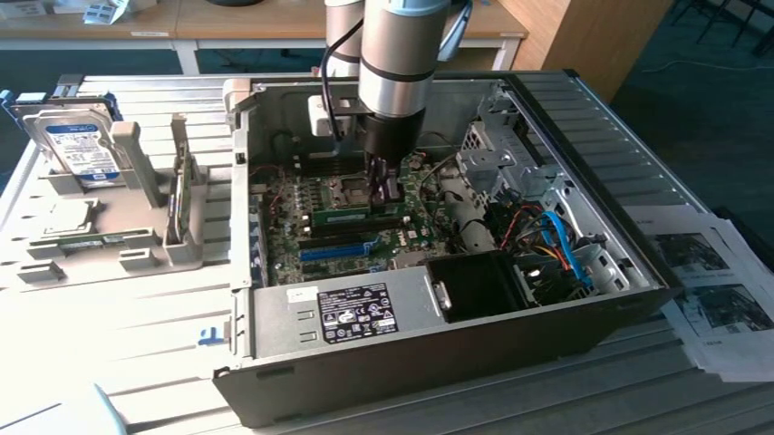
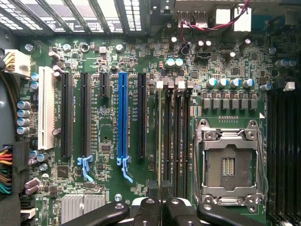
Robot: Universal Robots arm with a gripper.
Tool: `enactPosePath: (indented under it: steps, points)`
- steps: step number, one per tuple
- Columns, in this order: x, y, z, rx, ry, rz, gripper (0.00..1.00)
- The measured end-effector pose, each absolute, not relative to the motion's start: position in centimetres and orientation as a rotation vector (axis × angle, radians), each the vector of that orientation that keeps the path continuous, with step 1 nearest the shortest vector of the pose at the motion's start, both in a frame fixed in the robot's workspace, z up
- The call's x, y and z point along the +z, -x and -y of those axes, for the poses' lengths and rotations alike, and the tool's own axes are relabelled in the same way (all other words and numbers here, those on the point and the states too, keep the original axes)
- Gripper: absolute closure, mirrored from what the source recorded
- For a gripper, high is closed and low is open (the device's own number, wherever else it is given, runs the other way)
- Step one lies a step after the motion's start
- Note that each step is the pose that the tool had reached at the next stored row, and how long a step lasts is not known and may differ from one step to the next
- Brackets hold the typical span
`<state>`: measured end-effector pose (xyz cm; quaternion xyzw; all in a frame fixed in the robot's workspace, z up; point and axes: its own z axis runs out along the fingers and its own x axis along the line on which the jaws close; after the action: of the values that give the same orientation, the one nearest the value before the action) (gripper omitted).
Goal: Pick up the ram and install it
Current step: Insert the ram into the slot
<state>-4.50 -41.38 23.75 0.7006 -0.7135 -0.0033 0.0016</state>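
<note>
Inside the open case (image 1: 484, 353), past the blue slot (image 1: 333, 251), the ram (image 1: 343, 216) stood on edge along a memory slot beside the empty socket (image 1: 355, 188). The end effector (image 1: 384, 195) was nearly closed, pinching the ram's top edge. Whether the ram was seated could not be told.

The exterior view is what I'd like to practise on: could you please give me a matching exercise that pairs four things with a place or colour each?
Things:
1. hard drive
2. ram
3. printed sheets
4. long expansion slot

Descriptions:
A. bright blue along its whole length
B. outside the computer case, on the exterior view's right
C. green, on the motherboard inside the case
D. in the grey holder, on the exterior view's left

Pairs: 1-D, 2-C, 3-B, 4-A.
</note>
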Motion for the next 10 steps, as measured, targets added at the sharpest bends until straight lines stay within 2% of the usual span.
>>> enactPosePath:
  steps: [10]
  points:
    - [23.42,4.54,41.39,-0.010,-2.199,2.239,0.88]
